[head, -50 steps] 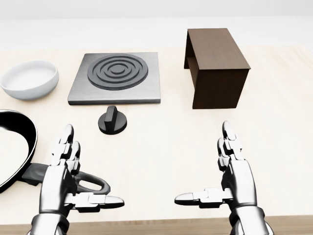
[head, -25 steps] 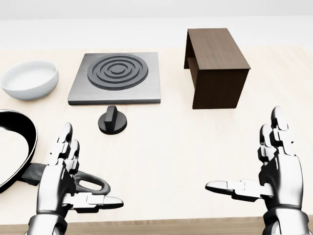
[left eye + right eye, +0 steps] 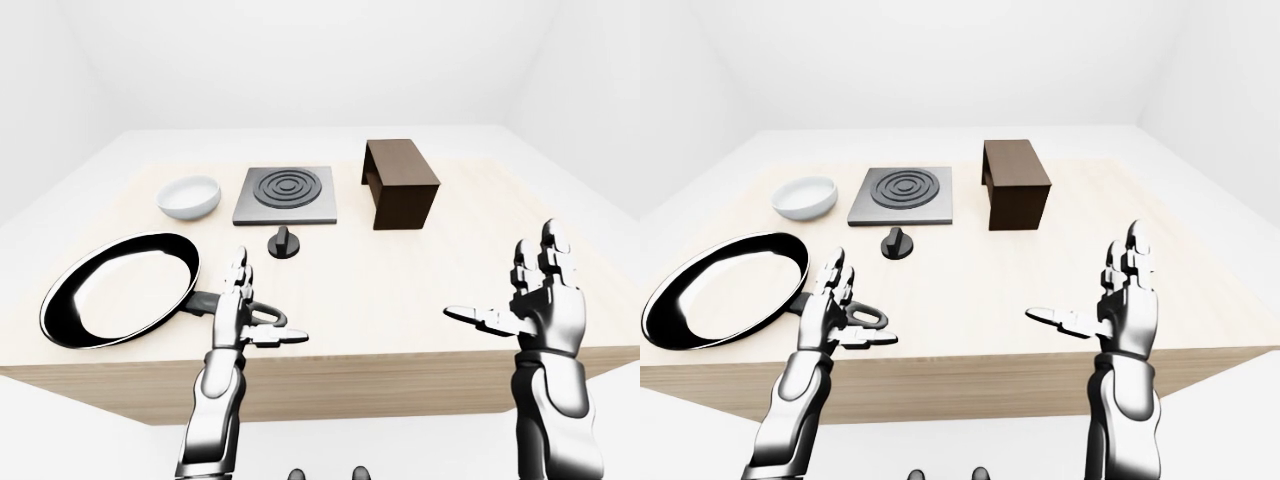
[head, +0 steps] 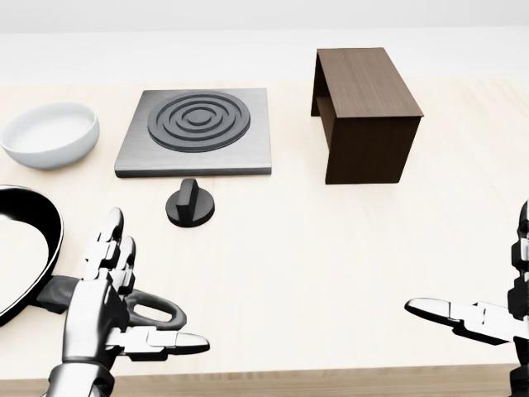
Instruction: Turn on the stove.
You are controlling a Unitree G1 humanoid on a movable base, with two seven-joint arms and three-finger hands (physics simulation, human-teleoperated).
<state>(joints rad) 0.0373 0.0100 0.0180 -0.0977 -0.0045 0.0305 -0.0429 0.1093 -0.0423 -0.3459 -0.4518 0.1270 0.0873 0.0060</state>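
My right hand (image 3: 545, 300), cut off at the head view's right edge, and left hand (image 4: 103, 310) hover spread and empty, well short of the stove knob (image 4: 190, 203).

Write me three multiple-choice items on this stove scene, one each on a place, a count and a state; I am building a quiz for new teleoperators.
1. In the head view, where does the knob sit relative to the stove plate?
A. Just below it
B. On top of it
C. To its right

2. How many white bowls stand on the table?
A. None
B. One
C. Two

3. What is the left hand doing?
A. Gripping the knob
B. Holding the pan's handle
C. Hovering open, holding nothing

Answers: 1 A, the knob lies on the table under the plate's lower edge. 2 B, a single bowl sits left of the plate. 3 C, its fingers are spread above the frying pan's handle without closing on it.
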